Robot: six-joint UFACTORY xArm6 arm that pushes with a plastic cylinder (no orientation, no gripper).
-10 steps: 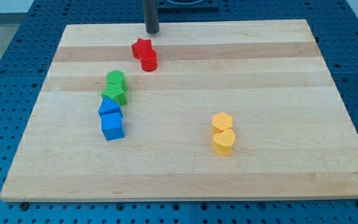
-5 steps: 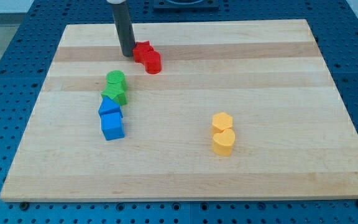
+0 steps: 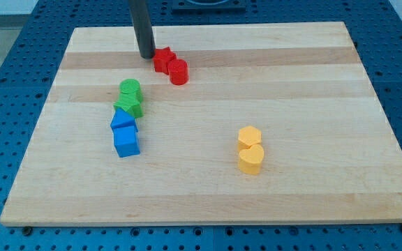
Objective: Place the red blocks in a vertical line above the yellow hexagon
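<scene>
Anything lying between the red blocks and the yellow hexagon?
No. In the camera view, only bare board separates the red star and red cylinder from the yellow hexagon.

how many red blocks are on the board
2: the red star near the view's top, just right of my tip, and the red cylinder touching it on its lower right. None seems hidden.

You are looking at a scene with no readable text, label, brand, number or sign anywhere. The wooden board [image 3: 208, 181] is showing only plain grain, the coloured blocks are carrying no markings, the dark rod is bare, and the blue perforated surface [image 3: 5, 63] around the board is showing only rows of holes.
</scene>
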